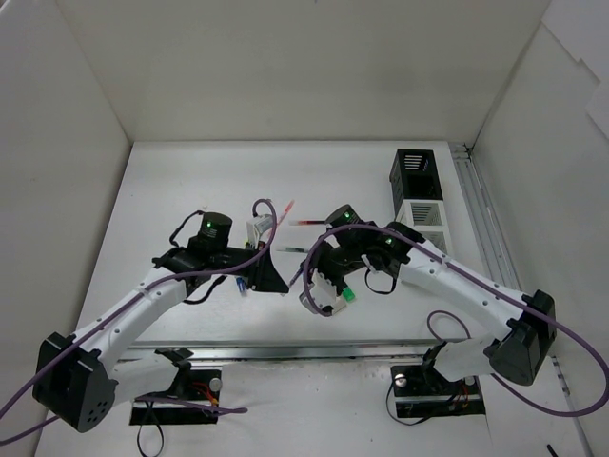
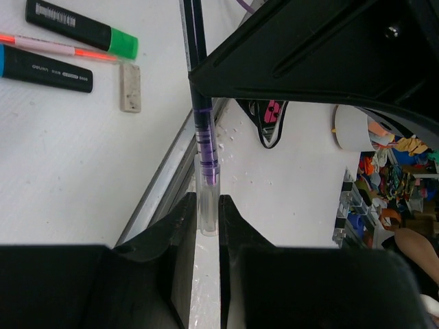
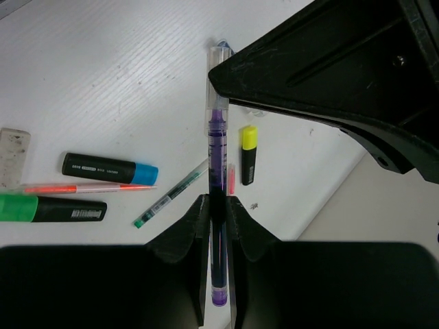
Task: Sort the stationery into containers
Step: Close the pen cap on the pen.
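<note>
Left gripper [image 2: 207, 204] and right gripper [image 3: 218, 204] each pinch 1 purple pen [image 3: 217, 140] above the table [image 1: 190, 190] (a handover, apparently); next the left must release so the right can reach the containers [image 1: 416, 181].

The green highlighter [image 3: 55, 209] is cut by the left edge.

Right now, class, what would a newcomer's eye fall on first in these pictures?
Two grippers pinch one purple pen mid-table: the left gripper on its clear end, the right gripper on its purple end. A green highlighter and a blue highlighter lie on the table nearby. The black organiser box and white organiser box stand far right.
</note>
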`<state>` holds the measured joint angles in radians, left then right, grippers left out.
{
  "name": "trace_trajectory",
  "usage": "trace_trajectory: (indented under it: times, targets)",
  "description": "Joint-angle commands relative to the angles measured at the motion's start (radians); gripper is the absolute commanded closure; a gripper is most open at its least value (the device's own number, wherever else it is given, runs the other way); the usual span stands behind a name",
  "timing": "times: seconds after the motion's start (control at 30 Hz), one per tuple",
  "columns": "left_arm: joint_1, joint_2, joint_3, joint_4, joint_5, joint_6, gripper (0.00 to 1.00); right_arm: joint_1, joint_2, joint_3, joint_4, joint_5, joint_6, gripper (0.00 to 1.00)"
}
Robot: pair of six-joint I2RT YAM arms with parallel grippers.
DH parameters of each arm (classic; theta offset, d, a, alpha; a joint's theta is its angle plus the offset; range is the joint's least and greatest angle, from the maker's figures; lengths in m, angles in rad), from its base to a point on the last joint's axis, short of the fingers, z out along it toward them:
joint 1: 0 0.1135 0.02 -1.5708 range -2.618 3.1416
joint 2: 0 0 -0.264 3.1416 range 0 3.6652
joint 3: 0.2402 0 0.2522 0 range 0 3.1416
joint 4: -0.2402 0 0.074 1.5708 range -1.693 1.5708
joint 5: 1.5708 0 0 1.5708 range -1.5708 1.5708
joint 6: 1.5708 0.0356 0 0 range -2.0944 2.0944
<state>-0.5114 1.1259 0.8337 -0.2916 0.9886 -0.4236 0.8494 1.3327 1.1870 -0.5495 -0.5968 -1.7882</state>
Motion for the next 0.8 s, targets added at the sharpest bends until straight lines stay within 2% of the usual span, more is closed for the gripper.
trace_trajectory:
  times: [0.0, 0.13, 0.43, 0.77]
  targets:
    - [-0.006, 0.012, 0.042, 0.063, -0.014, -0.004, 1.0, 0.036, 0.026, 0.066, 0.01, -0.06, 0.03, 1.0]
    - [0.005, 0.023, 0.044, 0.078, -0.021, -0.017, 1.0, 0.046, 0.042, 0.086, 0.011, -0.075, 0.087, 1.0]
    - [0.014, 0.02, 0.071, 0.152, -0.034, -0.041, 1.0, 0.08, 0.056, 0.057, 0.01, -0.077, 0.095, 1.0]
    - [0.014, 0.034, 0.085, 0.275, -0.074, -0.047, 1.0, 0.093, 0.052, 0.045, 0.011, -0.176, 0.105, 1.0]
